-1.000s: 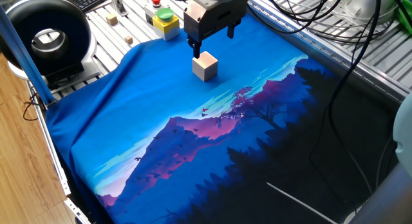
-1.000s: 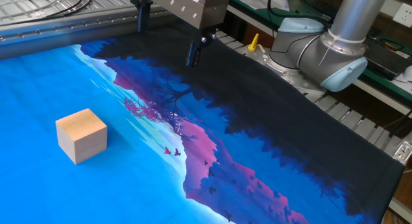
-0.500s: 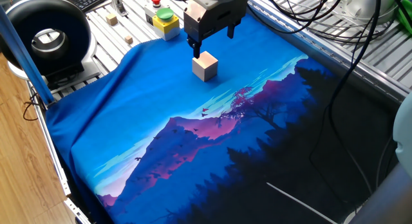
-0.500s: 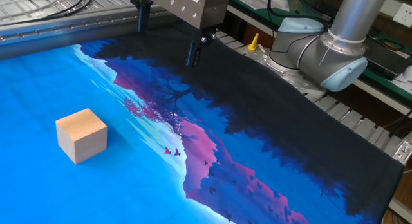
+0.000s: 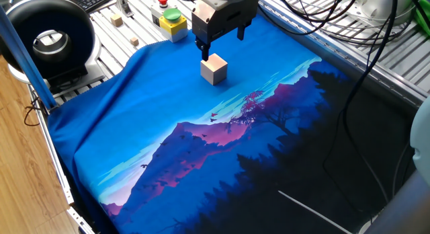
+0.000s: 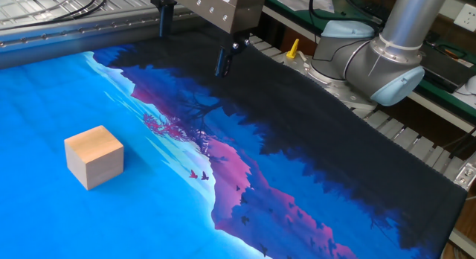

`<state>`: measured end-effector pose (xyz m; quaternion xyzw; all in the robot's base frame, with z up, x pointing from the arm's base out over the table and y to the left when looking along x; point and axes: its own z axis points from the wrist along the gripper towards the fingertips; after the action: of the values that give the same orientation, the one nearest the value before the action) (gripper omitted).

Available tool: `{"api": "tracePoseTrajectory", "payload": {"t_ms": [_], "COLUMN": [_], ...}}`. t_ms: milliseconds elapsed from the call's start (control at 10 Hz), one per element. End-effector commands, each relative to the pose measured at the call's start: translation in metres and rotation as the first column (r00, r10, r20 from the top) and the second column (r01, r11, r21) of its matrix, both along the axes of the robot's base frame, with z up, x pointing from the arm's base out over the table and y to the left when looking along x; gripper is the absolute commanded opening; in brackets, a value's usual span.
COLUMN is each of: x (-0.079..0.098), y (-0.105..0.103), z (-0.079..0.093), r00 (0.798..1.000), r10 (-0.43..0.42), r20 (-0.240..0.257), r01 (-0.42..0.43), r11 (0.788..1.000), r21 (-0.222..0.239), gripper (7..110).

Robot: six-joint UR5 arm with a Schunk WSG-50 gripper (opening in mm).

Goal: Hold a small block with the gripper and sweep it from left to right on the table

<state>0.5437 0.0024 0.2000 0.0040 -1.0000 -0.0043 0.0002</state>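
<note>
The small block (image 5: 214, 69), a light tan wooden cube, rests on the blue mountain-print cloth of the table (image 5: 161, 120) near its far edge. My gripper (image 5: 222, 42) hovers high above the table, well clear of the block, open, with nothing between its fingers. In the other fixed view the small block (image 6: 94, 156) sits at the left on the cloth of the table (image 6: 297, 147). There the gripper (image 6: 193, 42) hangs well clear of it at the top, its two dark fingers spread apart.
A yellow box with a green and a red button (image 5: 169, 19) stands behind the gripper on slatted aluminium, with two tiny wooden cubes (image 5: 117, 19) nearby. A black ring-shaped device (image 5: 50, 39) sits far left. Cables (image 5: 336, 19) hang at the right. The arm's base (image 6: 372, 58) stands beside the cloth.
</note>
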Motion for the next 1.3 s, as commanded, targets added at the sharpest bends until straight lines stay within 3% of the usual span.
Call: {"api": "tracePoseTrajectory", "payload": {"t_ms": [0, 100, 200, 1200], "x": [-0.0118, -0.0115, -0.0117, -0.0123], "y": [0.0163, 0.0163, 0.016, 0.0119], "z": [0.0008, 0.0011, 0.0011, 0.0005], "r00": [0.995, 0.995, 0.995, 0.996], "r10": [-0.086, -0.083, -0.081, -0.07], "r20": [-0.052, -0.053, -0.055, -0.06], "r01": [0.088, 0.085, 0.084, 0.073], "r11": [0.995, 0.995, 0.995, 0.996], "r21": [0.052, 0.048, 0.046, 0.048], "gripper": [107, 107, 7, 7]}}
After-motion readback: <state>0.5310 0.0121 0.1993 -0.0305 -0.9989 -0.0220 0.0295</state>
